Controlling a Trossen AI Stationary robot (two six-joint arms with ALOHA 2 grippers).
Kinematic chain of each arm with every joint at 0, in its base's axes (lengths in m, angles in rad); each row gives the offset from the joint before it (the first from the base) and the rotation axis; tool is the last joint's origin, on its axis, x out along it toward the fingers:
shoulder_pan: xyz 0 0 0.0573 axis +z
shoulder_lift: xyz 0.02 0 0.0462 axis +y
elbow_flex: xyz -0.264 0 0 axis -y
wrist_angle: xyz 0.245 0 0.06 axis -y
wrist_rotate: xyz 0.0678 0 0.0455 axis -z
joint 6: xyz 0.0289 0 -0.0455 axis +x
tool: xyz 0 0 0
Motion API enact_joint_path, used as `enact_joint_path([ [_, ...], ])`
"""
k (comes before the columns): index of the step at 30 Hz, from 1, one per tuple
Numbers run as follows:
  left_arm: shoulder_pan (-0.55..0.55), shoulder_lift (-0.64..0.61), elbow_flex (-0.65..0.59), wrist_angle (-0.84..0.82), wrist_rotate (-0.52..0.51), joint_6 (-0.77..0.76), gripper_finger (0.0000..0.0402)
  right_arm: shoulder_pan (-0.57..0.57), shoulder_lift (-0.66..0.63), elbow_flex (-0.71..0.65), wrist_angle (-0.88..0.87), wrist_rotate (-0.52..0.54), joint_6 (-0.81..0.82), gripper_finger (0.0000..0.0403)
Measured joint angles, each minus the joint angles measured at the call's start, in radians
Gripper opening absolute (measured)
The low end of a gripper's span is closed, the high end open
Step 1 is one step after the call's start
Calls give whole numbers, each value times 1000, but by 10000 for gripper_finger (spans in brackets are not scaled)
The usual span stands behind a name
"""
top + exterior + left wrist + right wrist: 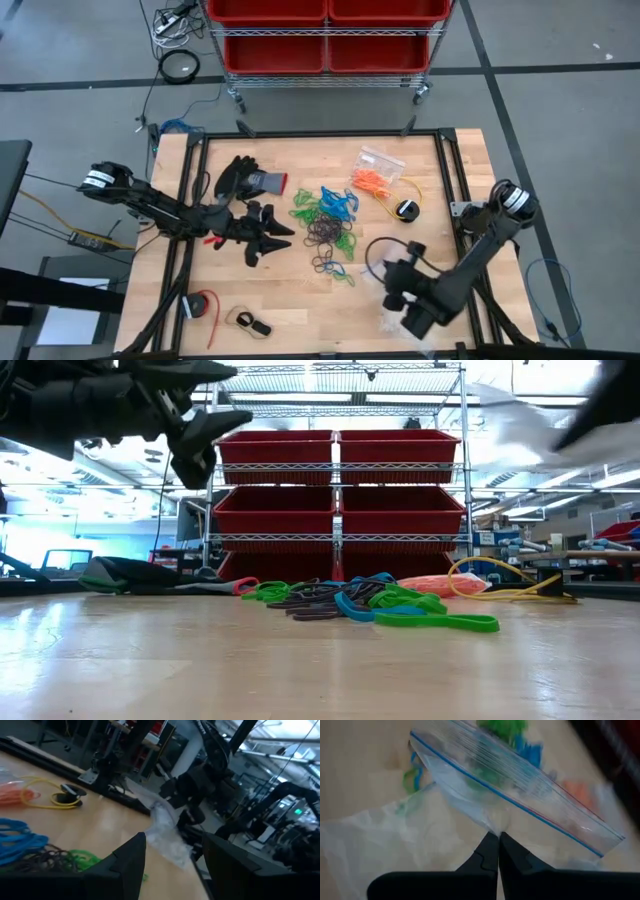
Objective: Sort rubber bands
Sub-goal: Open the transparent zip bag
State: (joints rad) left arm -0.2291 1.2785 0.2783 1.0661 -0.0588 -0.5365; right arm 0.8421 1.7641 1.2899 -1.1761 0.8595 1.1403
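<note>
- Your worktop [250, 300] carries the bands [325, 225] in a loose heap at its middle: green and blue toward the far side, dark ones toward the near side, with a few strays nearer the front edge.
- A separate orange bunch sits in a small clear packet [375, 172] toward the far right corner, apart from the heap.
- Your right gripper [498, 851] is over the worktop, just right of the heap's near end, jaws pinched tight on a clear zip bag [520, 795]; the bag's zip edge runs crosswise to the fingers.
- Your left gripper [268, 243] hovers above the worktop just left of the heap, jaws standing part open with nothing between them.
- The relation that matters: the heap lies directly ahead of the left jaws and close, while the right gripper is also close, just off the heap's near right side.
- So the left arm is your nearer picker, I judge; the right has only to bring the bag's mouth round toward the heap.
</note>
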Motion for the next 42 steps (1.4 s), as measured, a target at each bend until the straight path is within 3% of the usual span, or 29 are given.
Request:
enact_joint_path([
  [7, 3, 7, 66, 1, 21, -49, 202, -141, 0, 34, 239, 148, -596, 0],
  [12, 37, 7, 157, -145, 36, -83, 202, -220, 0, 35, 542, 140, -1034, 0],
  [18, 65, 43, 230, -217, 55, -104, 202, -276, 0, 35, 766, 89, -1369, 0],
  [28, 67, 156, 352, -232, 101, -109, 202, -317, 0, 36, 795, 33, -1452, 0],
  [42, 135, 194, 369, -353, 52, -139, 202, -314, 0, 36, 795, 27, -1459, 0],
])
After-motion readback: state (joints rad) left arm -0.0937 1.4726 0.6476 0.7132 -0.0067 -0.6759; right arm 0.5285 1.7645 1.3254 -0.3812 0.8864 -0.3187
